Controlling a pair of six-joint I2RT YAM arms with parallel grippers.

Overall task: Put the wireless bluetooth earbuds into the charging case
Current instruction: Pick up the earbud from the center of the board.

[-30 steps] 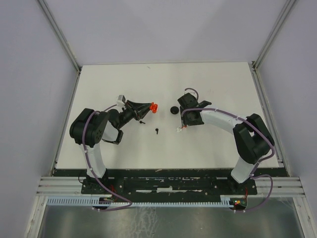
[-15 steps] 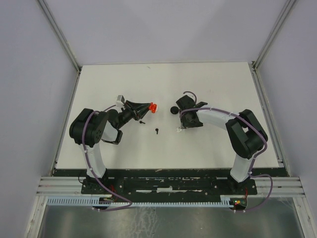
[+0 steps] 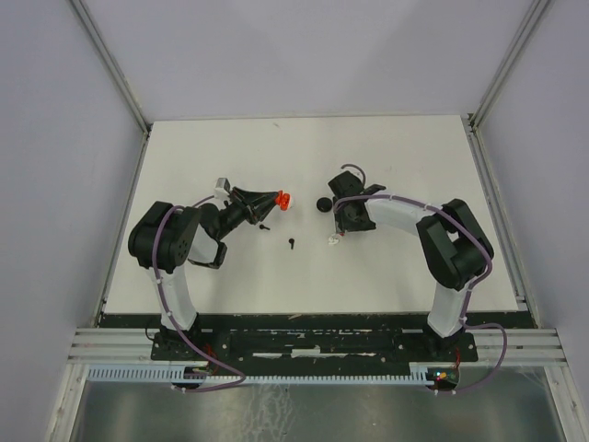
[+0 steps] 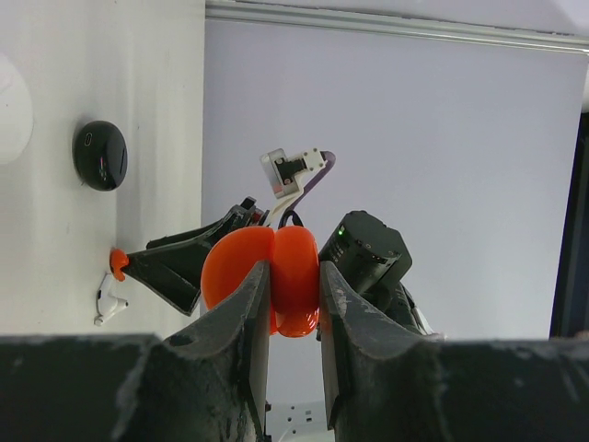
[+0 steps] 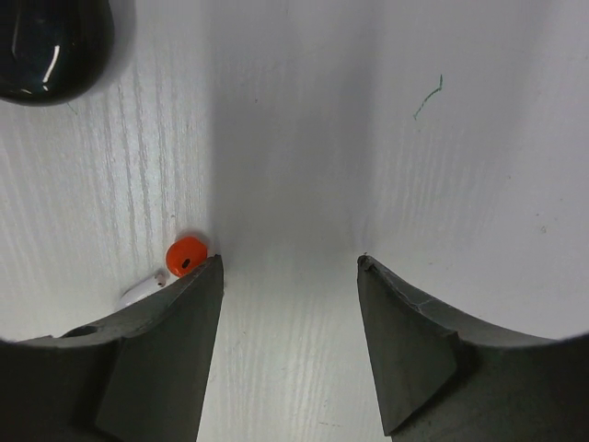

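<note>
My left gripper (image 3: 276,200) is shut on an orange charging case (image 3: 284,199) and holds it above the table; in the left wrist view the case (image 4: 276,281) sits between the pads, hinged halves apart. A red and white earbud (image 3: 333,240) lies on the table. My right gripper (image 3: 340,229) is open just above it; in the right wrist view the earbud (image 5: 184,256) lies just outside the left fingertip (image 5: 198,295), not between the jaws. Two black earbuds (image 3: 264,224) (image 3: 292,244) lie between the arms.
A black rounded case (image 3: 324,204) lies on the table beside the right gripper and shows in the right wrist view (image 5: 46,41) and the left wrist view (image 4: 99,155). White walls enclose the table on three sides.
The right arm has swung a little to the left, bringing its gripper closer to the red and white earbud. The left arm and the orange case have not moved.
</note>
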